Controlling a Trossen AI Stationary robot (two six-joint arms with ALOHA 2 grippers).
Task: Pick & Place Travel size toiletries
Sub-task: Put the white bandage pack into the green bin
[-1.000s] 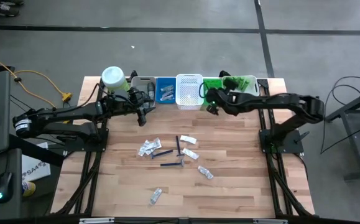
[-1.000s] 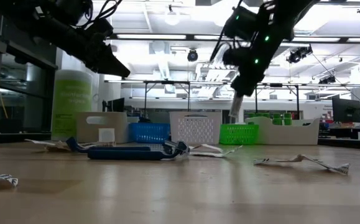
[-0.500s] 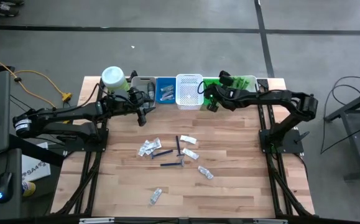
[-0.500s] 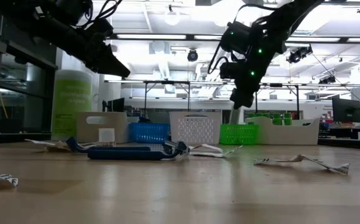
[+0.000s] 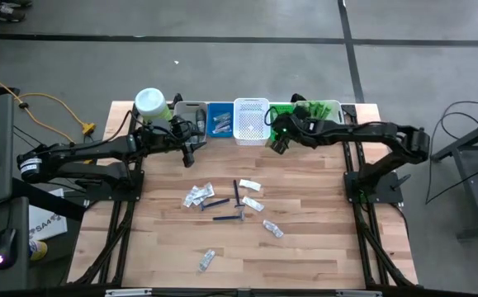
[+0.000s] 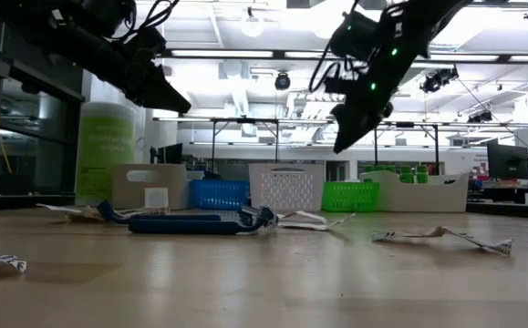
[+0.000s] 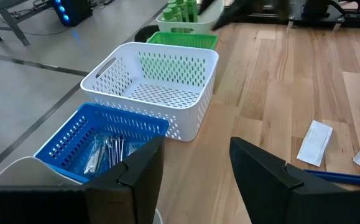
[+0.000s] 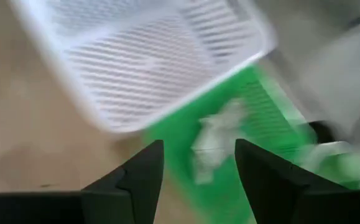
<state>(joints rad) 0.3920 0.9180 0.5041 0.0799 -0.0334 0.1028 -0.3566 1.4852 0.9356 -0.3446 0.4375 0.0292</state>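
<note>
Wood bench still loaded, right pincer empty over green bin

Wooden bench [image 5: 305, 247] carries the leftover toiletries. Nearest the front edge: one sachet [image 5: 206, 261] lying alone. Further in, the main scatter mid-bench: dark blue sticks [image 5: 222, 210], clear and white sachets [image 5: 197, 195] beside them, another sachet [image 5: 272, 228] on the right of the group. All lie flat and apart from both arms.

Far edge: row of bins. Blue bin [image 7: 99, 140] has sticks in it, white basket [image 7: 161, 87] looks bare, green bin [image 8: 229, 162] shows a pale item inside.

Right pincer [image 8: 198, 165] hangs above the green bin, fingers spread, nothing between them; looks like a drop just made. Left pincer [image 7: 195, 168] waits in the air near the grey and blue bins, released, empty.

Next pick, my read:
- lift clear of the bin wall before swinging back
- take the right-side sachet first, nearest that arm
- come straight down, fingers across the short side; flat film slips easily
- avoid nudging neighbouring sticks.
</note>
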